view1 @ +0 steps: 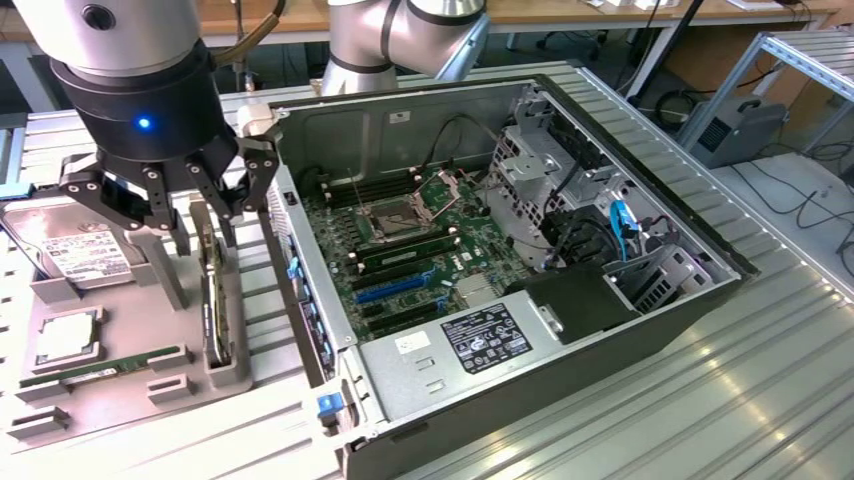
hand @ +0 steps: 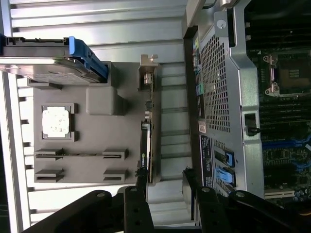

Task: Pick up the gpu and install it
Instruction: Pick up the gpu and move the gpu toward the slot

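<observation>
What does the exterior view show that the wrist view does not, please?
The exterior view adds the arm's body, the power supply label and the blue cables. The wrist view adds the outer face of the case's perforated rear panel and the silver bracket on the gpu. Both share the open gripper near the gpu, upright in its grey holder, the hard drive and the motherboard.

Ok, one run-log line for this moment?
gpu: on edge in grey holder, not gripped | hand: open, close above gpu | computer case: open beside holder, gpu not installed
</observation>
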`<state>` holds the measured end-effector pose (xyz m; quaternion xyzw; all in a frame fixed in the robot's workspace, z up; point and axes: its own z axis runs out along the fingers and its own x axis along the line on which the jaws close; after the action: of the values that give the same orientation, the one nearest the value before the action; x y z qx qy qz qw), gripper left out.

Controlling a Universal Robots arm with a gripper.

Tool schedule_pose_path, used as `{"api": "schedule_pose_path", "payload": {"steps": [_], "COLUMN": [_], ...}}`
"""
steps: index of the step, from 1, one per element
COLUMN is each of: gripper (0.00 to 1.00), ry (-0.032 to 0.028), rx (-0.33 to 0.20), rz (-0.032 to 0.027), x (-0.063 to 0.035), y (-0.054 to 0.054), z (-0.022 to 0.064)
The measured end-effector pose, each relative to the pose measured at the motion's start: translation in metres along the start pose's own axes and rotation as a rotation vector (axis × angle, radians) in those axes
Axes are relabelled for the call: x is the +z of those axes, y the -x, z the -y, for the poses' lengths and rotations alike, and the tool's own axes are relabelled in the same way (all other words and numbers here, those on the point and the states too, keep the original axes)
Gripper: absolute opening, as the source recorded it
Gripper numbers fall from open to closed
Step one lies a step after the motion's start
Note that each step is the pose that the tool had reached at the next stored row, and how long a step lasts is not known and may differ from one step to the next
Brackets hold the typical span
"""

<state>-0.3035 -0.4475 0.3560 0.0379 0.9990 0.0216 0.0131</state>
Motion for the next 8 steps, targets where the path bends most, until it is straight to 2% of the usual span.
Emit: {"api": "schedule_pose_path", "payload": {"steps": [8], "gripper": [0.42], "ry": [-0.0001], "rx": [0.0], "rz": [0.0], "x": [0.0028], "y": [-0.0001], "z": [0.0001]}}
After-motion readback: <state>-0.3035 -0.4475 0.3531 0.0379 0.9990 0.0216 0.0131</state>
